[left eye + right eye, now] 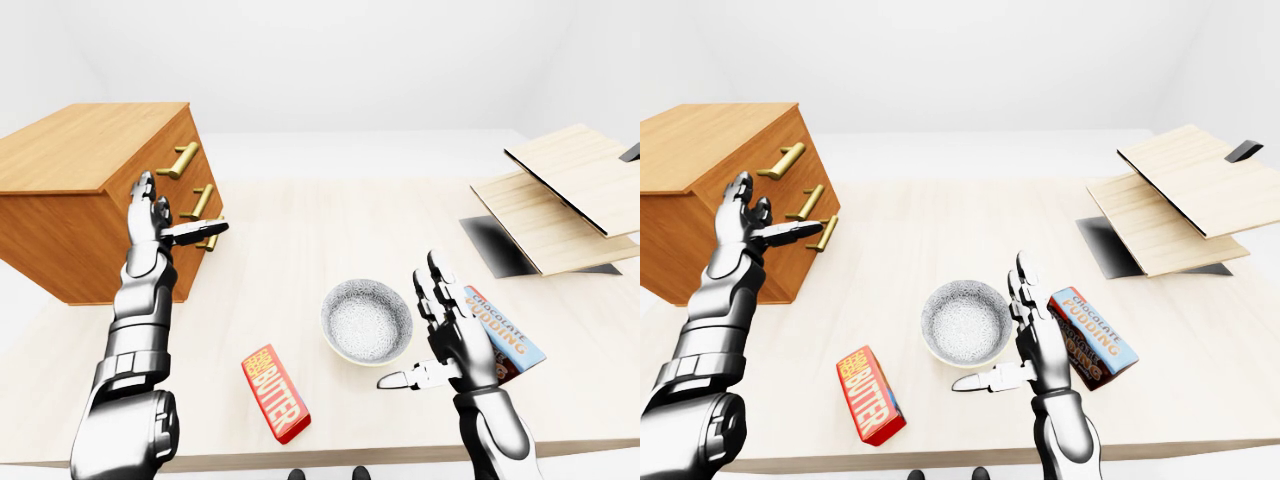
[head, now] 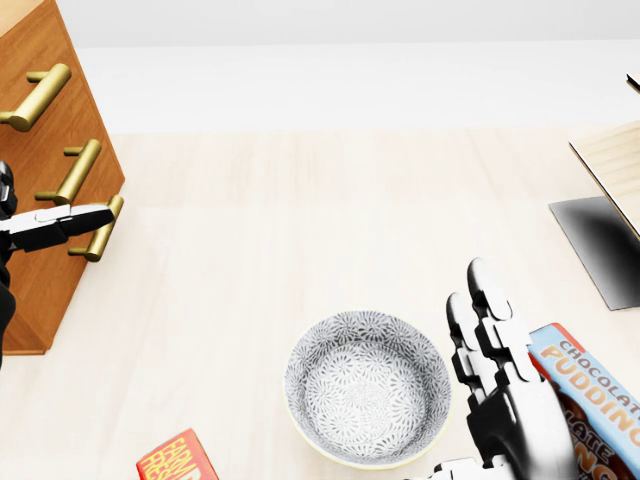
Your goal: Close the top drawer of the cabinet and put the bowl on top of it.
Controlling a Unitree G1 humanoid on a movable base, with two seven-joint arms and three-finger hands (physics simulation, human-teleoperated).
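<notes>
A wooden cabinet (image 1: 70, 165) with three brass handles (image 1: 182, 159) stands on the table's left side; all its drawer fronts look flush. My left hand (image 1: 168, 215) is open against the cabinet's handle side, fingers up, thumb pointing at the lower handles (image 2: 88, 235). The patterned grey-white bowl (image 1: 366, 320) sits upright and empty in the table's lower middle. Just to the bowl's right my right hand (image 1: 425, 325) is open, palm toward the bowl, not touching it.
A red butter box (image 1: 275, 393) lies left of and below the bowl. A chocolate pudding box (image 1: 512, 338) lies behind my right hand. Tilted wooden boards (image 1: 560, 195) over a dark panel (image 1: 498, 245) occupy the right. The pale table (image 1: 320, 225) ends near the bottom edge.
</notes>
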